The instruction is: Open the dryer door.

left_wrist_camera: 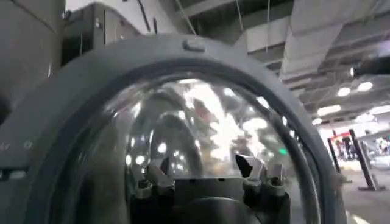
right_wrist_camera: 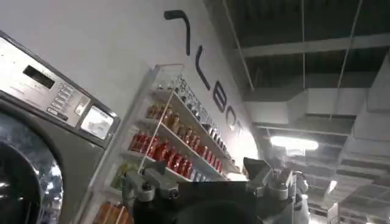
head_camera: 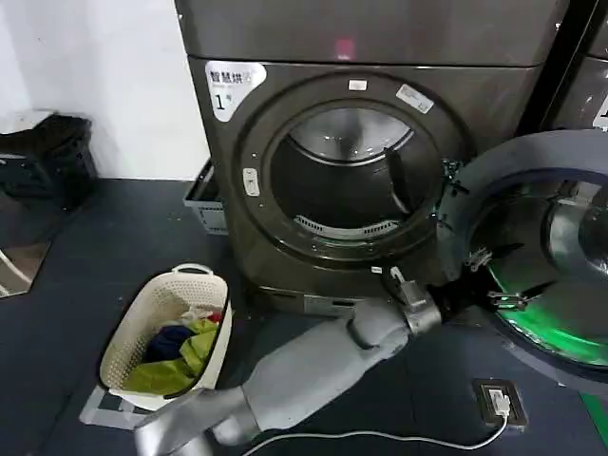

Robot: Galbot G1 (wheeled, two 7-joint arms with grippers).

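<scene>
Dark flooring fronts the swung-open dryer door [head_camera: 532, 180], right edge cropped; left tool [head_camera: 475, 275] spread wide.

Open dryer, door swung to its right.
The grey-rimmed round dryer door [head_camera: 532, 256] hangs right of the drum opening; the cream plastic laundry basket [head_camera: 166, 328] sits on the floor, front-left.

The left arm [head_camera: 313, 366] stretches from the lower edge of the head view up and to the right, its grey shell bent slightly at the elbow, the wrist [head_camera: 418, 309] turned toward the right side. The left gripper [head_camera: 480, 275] extends past the wrist, its dark fingers spread apart with a clear gap between them. In the left wrist view the two fingertips [left_wrist_camera: 159, 176] stand well apart. The right gripper [right_wrist_camera: 207, 182] points upward, fingers parted, holding nothing.
</scene>
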